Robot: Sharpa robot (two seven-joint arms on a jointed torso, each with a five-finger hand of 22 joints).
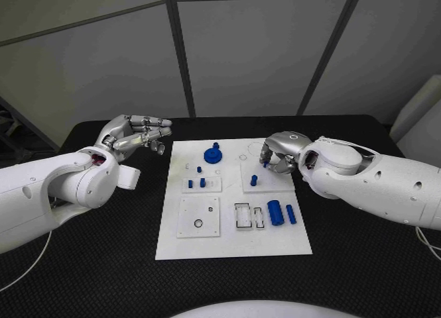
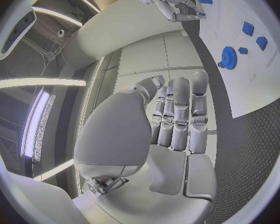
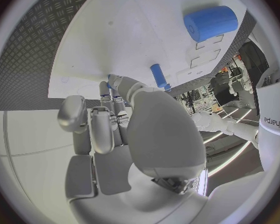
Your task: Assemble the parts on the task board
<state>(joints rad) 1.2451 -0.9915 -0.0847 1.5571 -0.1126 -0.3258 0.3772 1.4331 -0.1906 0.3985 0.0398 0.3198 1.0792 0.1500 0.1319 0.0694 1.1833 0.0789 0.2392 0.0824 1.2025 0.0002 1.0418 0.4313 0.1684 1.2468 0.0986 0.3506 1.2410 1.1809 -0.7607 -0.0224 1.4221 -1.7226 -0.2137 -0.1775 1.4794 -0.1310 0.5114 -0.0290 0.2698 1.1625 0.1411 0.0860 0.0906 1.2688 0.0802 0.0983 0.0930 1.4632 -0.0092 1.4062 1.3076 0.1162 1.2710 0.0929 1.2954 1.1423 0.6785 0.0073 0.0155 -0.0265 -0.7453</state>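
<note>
- Task board [image 1: 235, 238]: white plate at the centre of the head view, on the black table [image 1: 373, 278]. We judge the assembly as early to midway; several parts are still loose.
- Seated, as far as we can tell: the blue gear [image 1: 213, 156] with its upright pin in the board's upper left, plus two small blue pegs [image 1: 195, 183] standing in the oblong plate below it.
- Still loose: the large blue cylinder [image 1: 276, 212] and the slim blue rod [image 1: 291, 212] lie side by side at the board's right. The rectangular slots [image 1: 243, 216] beside them and the lower-left plate with its ring [image 1: 196, 223] look unfilled.
- Right hand [image 1: 280, 151]: over the board's upper right, fingers curled down. The small blue peg [image 1: 254, 179] sits just below its fingertips. We cannot tell if it pinches anything; a bit of blue shows at the fingertips in the right wrist view.
- Left hand [image 1: 134, 136]: off the board at the upper left, fingers loosely bent and holding nothing. The gear is the nearest part, clearly apart from it.
</note>
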